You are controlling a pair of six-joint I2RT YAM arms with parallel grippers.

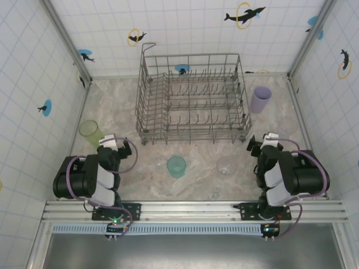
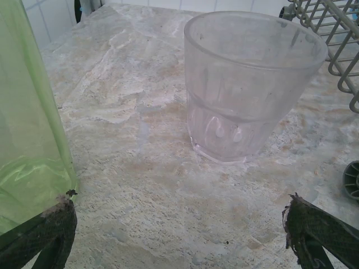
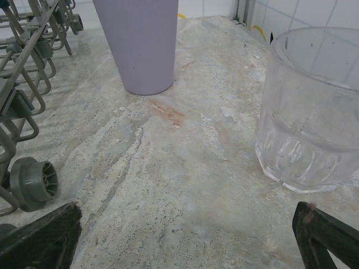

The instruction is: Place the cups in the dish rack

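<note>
**Dish rack** (image 1: pixel 193 98): grey wire basket with rows of upright tines and small wheels. It stands at the far middle of the marbled table (image 1: pixel 146 179). All cups listed stand upright on the table, outside the rack.

**Lime green cup** (image 1: pixel 88 131): left of the rack, off its near-left corner, well apart from it.

**Clear cup no. 1** (image 2: pixel 252 84): left of the rack, just beside its near-left corner, between the rack and the lime green cup.

**Teal cup** (image 1: pixel 176 166): in front of the rack's near side, about mid-length.

**Clear cup no. 2** (image 1: pixel 226 165): in front of the rack, to the right of the teal cup.

**Lavender cup** (image 3: pixel 143 45): just beside the rack's right side.

**Clear cup no. 3** (image 3: pixel 314 112): right of the rack, nearer than the lavender cup and farther out.

**Left gripper** (image 2: pixel 179 204): off the rack's near-left corner, jaws spread wide with nothing between them. The lime green cup is just beside its left finger.

**Right gripper** (image 3: pixel 188 212): off the rack's near-right corner, jaws spread wide, holding nothing.
</note>
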